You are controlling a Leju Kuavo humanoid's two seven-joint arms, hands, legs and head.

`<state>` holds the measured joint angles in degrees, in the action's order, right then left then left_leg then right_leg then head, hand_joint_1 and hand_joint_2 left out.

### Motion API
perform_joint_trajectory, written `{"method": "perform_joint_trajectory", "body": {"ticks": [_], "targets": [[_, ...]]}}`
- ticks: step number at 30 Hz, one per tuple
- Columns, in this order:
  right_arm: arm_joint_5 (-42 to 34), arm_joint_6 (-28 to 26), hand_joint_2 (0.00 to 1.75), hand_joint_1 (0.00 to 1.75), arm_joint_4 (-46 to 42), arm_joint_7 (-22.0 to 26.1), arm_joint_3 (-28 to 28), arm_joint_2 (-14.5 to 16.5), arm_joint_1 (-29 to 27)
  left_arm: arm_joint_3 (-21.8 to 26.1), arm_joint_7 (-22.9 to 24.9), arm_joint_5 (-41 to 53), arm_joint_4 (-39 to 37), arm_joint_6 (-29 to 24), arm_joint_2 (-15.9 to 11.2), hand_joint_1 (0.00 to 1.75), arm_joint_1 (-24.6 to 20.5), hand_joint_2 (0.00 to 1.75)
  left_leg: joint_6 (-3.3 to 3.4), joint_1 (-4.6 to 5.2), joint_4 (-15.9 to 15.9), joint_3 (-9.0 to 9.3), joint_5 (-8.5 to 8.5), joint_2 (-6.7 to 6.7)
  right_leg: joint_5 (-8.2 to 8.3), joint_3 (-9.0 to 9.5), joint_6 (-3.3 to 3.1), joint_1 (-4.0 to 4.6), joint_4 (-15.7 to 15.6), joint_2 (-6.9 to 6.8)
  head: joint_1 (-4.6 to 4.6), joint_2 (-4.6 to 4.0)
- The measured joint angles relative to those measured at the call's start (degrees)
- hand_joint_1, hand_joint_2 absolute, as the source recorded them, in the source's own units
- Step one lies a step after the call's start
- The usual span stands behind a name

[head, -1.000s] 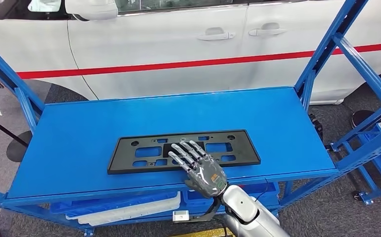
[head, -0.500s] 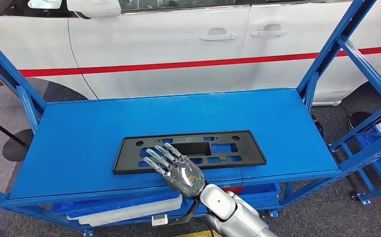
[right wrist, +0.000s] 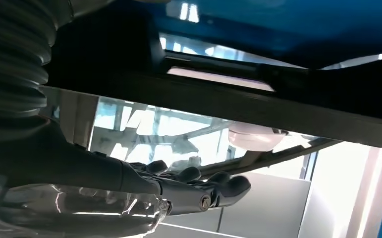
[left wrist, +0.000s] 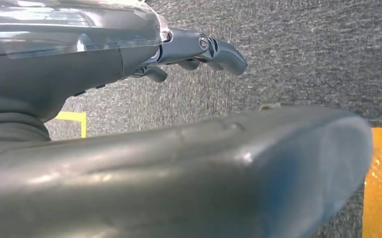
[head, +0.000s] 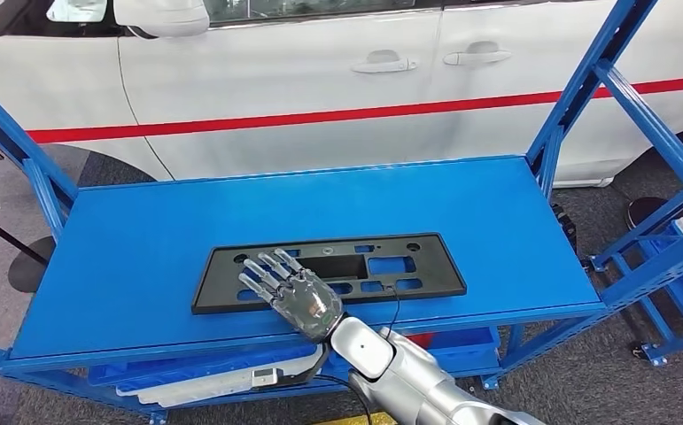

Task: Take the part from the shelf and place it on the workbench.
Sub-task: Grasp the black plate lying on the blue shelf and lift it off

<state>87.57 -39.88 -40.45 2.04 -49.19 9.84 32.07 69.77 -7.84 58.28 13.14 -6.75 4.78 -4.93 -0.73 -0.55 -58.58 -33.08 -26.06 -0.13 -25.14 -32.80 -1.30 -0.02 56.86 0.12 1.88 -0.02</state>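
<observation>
- Part (head: 329, 270): one black flat frame, long and rectangular with a bunch of cutouts, lying flat on the top deck of the blue shelf (head: 143, 239). It sits toward the near edge, roughly mid-width, long side running along the deck's front edge.
- My right hand (head: 289, 292) is over the part's left half, palm down, fingers stretched out and spread a bit, holding nothing. The fingertips lie across the cutouts, and the heel of the hand covers the part's near rim. Can't tell from above whether the fingers actually touch the plastic or just float over it.
- From the right wrist camera the same fingers (right wrist: 218, 191) look straight and flat, with a dark edge running past above them.
- My left hand (left wrist: 129, 148) is down by my side over grey carpet (left wrist: 302, 54). The thumb is a big blur up close and the darker fingers (left wrist: 218, 49) look only slightly bent, nothing in them, so I'd call it loose and empty.
- One thin black cable (head: 393, 305) loops up from my right wrist over the shelf's front edge.
- Lower shelf level: one white tray-ish thing (head: 213, 376) pokes out under the deck.
- Behind the shelf: one white car (head: 320, 71) with a red stripe along the side and two door handles showing.
- Floor by the left hand has two yellow tape marks (left wrist: 379, 178).
</observation>
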Motion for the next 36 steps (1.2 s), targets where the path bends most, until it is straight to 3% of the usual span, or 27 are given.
{"method": "perform_joint_trajectory", "body": {"ticks": [1, 3, 4, 5, 6, 7, 9, 11, 15, 17, 19, 20, 21, 22, 24, 26, 29, 31, 34, 35, 36], "targets": [[0.1, 0.0, 1.75, 0.0, 1.0, -0.5, 0.0, 0.3, 0.5, 0.0, 0.0, 0.0, 0.0, 0.0, 0.0, 0.0, 0.0, 0.0, -0.29, -0.06, -2.3, -0.98, -1.4, 0.0, 0.14, 0.14, -0.25, -0.15, -0.3, -0.07, 0.0, 0.0], [0.1, 0.1, 1.75, 0.0, 3.0, -1.5, -0.1, 0.8, 1.2, 0.0, 0.0, 0.0, 0.0, 0.0, 0.0, 0.0, 0.1, 0.0, -0.83, -0.26, -9.7, -4.42, -5.15, 0.0, 0.15, 0.13, -0.52, -0.16, -0.3, -0.15, 0.01, 0.0], [0.1, 0.1, 1.75, 0.0, 3.8, -1.9, -0.1, 1.0, 1.4, 0.0, 0.0, 0.0, 0.0, 0.0, 0.0, 0.0, 0.2, 0.0, -1.05, -0.34, -13.3, -6.11, -6.47, 0.0, 0.14, 0.1, -0.55, -0.13, -0.3, -0.15, 0.01, 0.0], [0.2, 0.2, 1.75, 0.03, 4.6, -2.5, -0.1, 1.2, 1.8, 0.0, 0.0, 0.0, 0.0, 0.0, 0.0, 0.0, 0.3, 0.0, -1.21, -0.39, -15.2, -7.01, -6.7, 0.01, 0.11, 0.11, -0.54, -0.14, -0.2, -0.13, 0.01, 0.0], [0.2, 0.4, 1.75, 0.35, 5.4, -3.2, -0.1, 1.3, 2.1, 0.0, -0.1, 0.0, 0.0, 0.1, -0.1, 0.0, 0.4, 0.0, -1.31, -0.46, -14.8, -6.83, -5.8, 0.01, 0.08, 0.16, -0.49, -0.16, -0.2, -0.1, 0.01, 0.0], [0.3, 0.6, 1.75, 0.71, 6.1, -3.8, -0.1, 1.4, 2.6, 0.0, -0.1, 0.0, 0.0, 0.1, -0.1, 0.0, 0.4, 0.0, -1.34, -0.55, -11.9, -5.47, -3.93, 0.02, 0.01, 0.25, -0.38, -0.21, -0.1, -0.05, 0.01, 0.0], [0.4, 1.0, 1.75, 1.49, 7.3, -4.9, 0.0, 1.5, 3.5, 0.0, -0.1, 0.0, 0.0, 0.3, -0.2, 0.0, 0.3, 0.0, -1.09, -0.62, -3.6, -1.35, -0.3, 0.03, -0.27, 0.34, 0.06, -0.14, 0.3, 0.06, 0.01, 0.0], [0.4, 1.4, 1.75, 1.67, 8.4, -5.5, 0.3, 1.5, 4.2, 0.0, -0.2, 0.0, 0.0, 0.5, -0.2, 0.0, 0.3, 0.0, -0.34, -0.49, 0.8, 0.73, 0.81, -0.05, -0.41, 0.21, 0.65, 0.08, 0.5, 0.16, 0.01, 0.0], [0.4, 1.9, 1.75, 1.73, 10.1, -6.3, 1.0, 1.3, 5.0, 0.0, -0.2, 0.1, 0.0, 0.8, -0.2, 0.0, 0.3, 0.0, 1.29, -0.52, 1.3, 0.66, 1.1, -0.01, -1.09, -0.3, 1.88, 0.0, 1.5, 0.21, 0.01, 0.0], [0.3, 2.0, 1.75, 1.75, 10.8, -6.5, 1.4, 1.1, 5.2, 0.0, -0.2, 0.1, 0.0, 0.9, -0.2, 0.0, 0.2, 0.0, 1.89, -0.64, 1.5, 0.53, 1.35, 0.12, -4.27, -2.8, 2.42, -0.2, 6.8, 0.18, 0.0, 0.0], [0.3, 2.0, 1.75, 1.73, 11.5, -6.6, 1.7, 0.9, 5.2, 0.0, -0.3, 0.1, 0.0, 1.0, -0.3, 0.0, 0.3, 0.0, 2.13, -0.56, 1.4, 0.25, 1.4, 0.16, -7.77, -6.72, 2.78, -0.33, 14.7, 0.16, 0.0, 0.0], [0.3, 2.1, 1.75, 1.72, 11.8, -6.6, 1.7, 0.8, 5.1, 0.0, -0.3, 0.1, 0.0, 1.0, -0.3, 0.0, 0.3, 0.0, 2.16, -0.53, 1.4, 0.17, 1.41, 0.15, -8.24, -7.93, 2.85, -0.36, 17.0, 0.15, 0.0, 0.0], [0.3, 2.2, 1.75, 1.71, 12.0, -6.7, 1.7, 0.8, 5.1, 0.0, -0.4, 0.1, 0.0, 1.1, -0.3, 0.0, 0.3, 0.0, 2.16, -0.51, 1.4, 0.16, 1.41, 0.13, -7.53, -8.04, 2.82, -0.36, 17.0, 0.15, 0.0, 0.0], [0.3, 2.2, 1.75, 1.71, 12.1, -6.7, 1.8, 0.8, 5.2, 0.0, -0.5, 0.0, 0.0, 1.2, -0.3, 0.0, 0.3, 0.0, 2.13, -0.49, 1.4, 0.25, 1.4, 0.09, -5.82, -6.94, 2.67, -0.35, 14.7, 0.15, 0.0, 0.0], [0.3, 2.2, 1.75, 1.73, 12.3, -6.8, 2.0, 0.8, 5.5, 0.0, -0.8, 0.0, 0.0, 1.5, -0.3, 0.0, 0.3, 0.0, 1.93, -0.37, 1.4, 0.49, 1.3, -0.01, -1.9, -2.76, 2.01, -0.15, 6.4, 0.12, 0.0, 0.0], [0.3, 2.2, 1.75, 1.73, 12.4, -6.8, 2.1, 0.8, 5.8, 0.0, -1.3, 0.0, 0.0, 1.8, -0.2, 0.0, 0.3, 0.0, 1.41, -0.21, 1.3, 0.51, 1.23, -0.08, -0.25, -0.28, 1.37, 0.17, 1.1, 0.07, 0.0, 0.0], [0.3, 2.0, 1.75, 1.71, 12.6, -6.9, 2.3, 0.8, 5.9, 0.0, -2.4, 0.0, 0.0, 2.5, -0.3, 0.0, 0.3, 0.0, 0.44, -0.2, 1.3, 0.48, 1.16, -0.06, -0.06, -0.05, 0.7, 0.15, 0.1, 0.06, 0.0, 0.0], [0.3, 1.7, 1.75, 1.71, 12.7, -6.9, 2.6, 0.8, 6.0, 0.0, -3.4, 0.1, 0.0, 3.2, -0.3, 0.0, 0.2, 0.0, -0.07, -0.22, -0.9, -0.38, -0.43, -0.04, 0.26, 0.28, 0.11, -0.22, -0.5, -0.05, 0.01, 0.0], [0.3, 1.5, 1.75, 1.72, 12.9, -6.7, 3.0, 0.8, 5.8, 0.0, -5.0, 0.3, 0.0, 3.8, -0.4, 0.0, 0.3, 1.31, -0.64, -0.47, -11.5, -5.3, -5.72, -0.03, 0.32, 0.33, -0.27, -0.27, -0.6, -0.17, 0.02, 0.0], [0.3, 1.4, 1.75, 1.72, 13.0, -6.6, 3.1, 0.8, 5.7, 0.0, -5.5, 0.3, 0.0, 3.9, -0.4, 0.0, 0.4, 1.75, -0.82, -0.56, -14.4, -6.69, -6.52, -0.03, 0.3, 0.32, -0.26, -0.24, -0.5, -0.16, 0.01, 0.0], [0.3, 1.3, 1.75, 1.73, 13.1, -6.4, 3.2, 0.8, 5.7, 0.0, -6.1, 0.3, 0.0, 4.0, -0.4, 0.0, 0.5, 1.75, -0.96, -0.64, -15.2, -7.11, -6.17, -0.02, 0.25, 0.33, -0.21, -0.27, -0.5, -0.14, 0.02, 0.0]]}}
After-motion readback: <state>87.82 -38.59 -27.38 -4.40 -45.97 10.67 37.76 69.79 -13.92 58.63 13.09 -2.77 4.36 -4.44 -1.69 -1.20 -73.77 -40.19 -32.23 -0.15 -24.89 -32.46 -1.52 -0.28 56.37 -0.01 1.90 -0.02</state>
